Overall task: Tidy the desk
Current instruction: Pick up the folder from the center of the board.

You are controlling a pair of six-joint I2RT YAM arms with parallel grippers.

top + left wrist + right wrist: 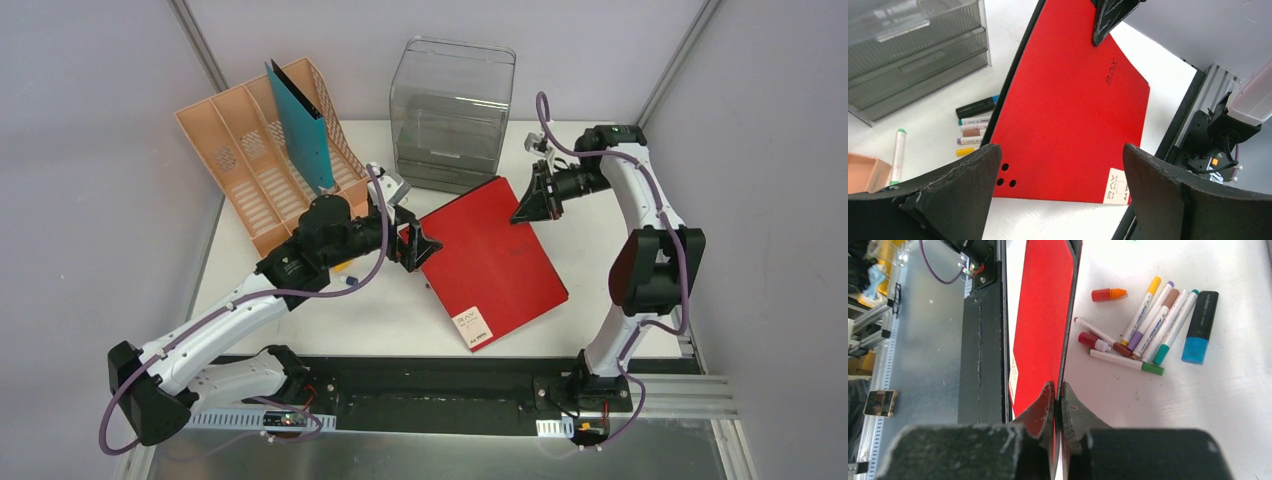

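Desk (pixel 400 320), white with a black front rail, fills the middle of the top view and carries everything. At its far edge stand a clear grey drawer box (pixel 450 115) and a peach file rack (pixel 250 165) holding an upright teal folder (pixel 300 125). A red folder (pixel 490 265) sits tilted at centre, its right edge pinched by the right gripper (pixel 532 197), jaws closed on it. The left gripper (pixel 418 245) hangs just beside the folder's left edge, jaws spread wide. Markers (pixel 1153 325) lie beside the folder.
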